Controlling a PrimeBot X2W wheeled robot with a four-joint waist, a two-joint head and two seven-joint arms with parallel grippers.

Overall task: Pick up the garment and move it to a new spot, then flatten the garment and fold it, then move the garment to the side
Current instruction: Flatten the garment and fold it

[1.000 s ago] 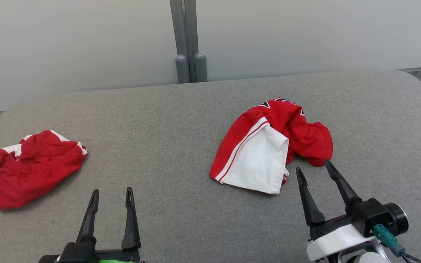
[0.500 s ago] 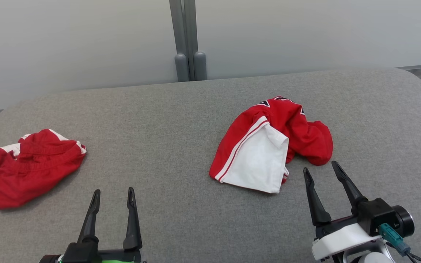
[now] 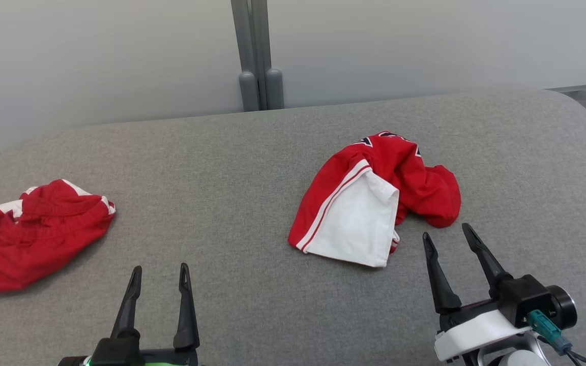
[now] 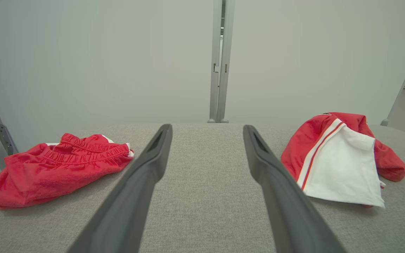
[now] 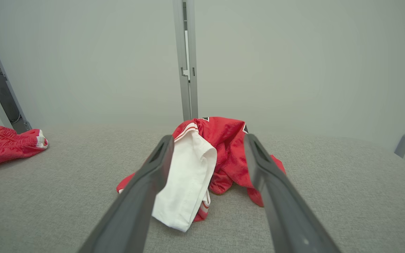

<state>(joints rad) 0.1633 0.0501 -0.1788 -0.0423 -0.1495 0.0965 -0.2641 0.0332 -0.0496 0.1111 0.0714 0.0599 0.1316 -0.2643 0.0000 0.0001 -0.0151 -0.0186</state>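
On the grey fabric-covered desk (image 3: pixel 252 178), right of centre: red-and-white garment (image 3: pixel 374 198), crumpled in a loose heap. A white panel edged with a red stripe faces up on its near-left side. Red cloth bunches behind it and out to the right. A dark patterned trim shows at the far edge. The garment rests on the desk with nothing gripping it.

Right end effector (image 3: pixel 446 232): near right of the scene, fingers spread wide, nothing between them. The tips point away and slightly left, toward the garment's near-right edge. They are close to the red bunch but apart from it. In the right wrist view the heap sits beyond the two fingers, framed between them.

Left end effector (image 3: pixel 160 268): near side, left of centre, fingers spread, empty. It points away over bare desk, well apart from either piece of cloth.

Second red garment (image 3: pixel 33 234): far left, by the desk's rounded left edge, also crumpled. A gathered elastic waistband lies on top, with slips of white at its far side.

Beyond the desk: pale wall panels, with a grey post (image 3: pixel 255 51) at their joint.
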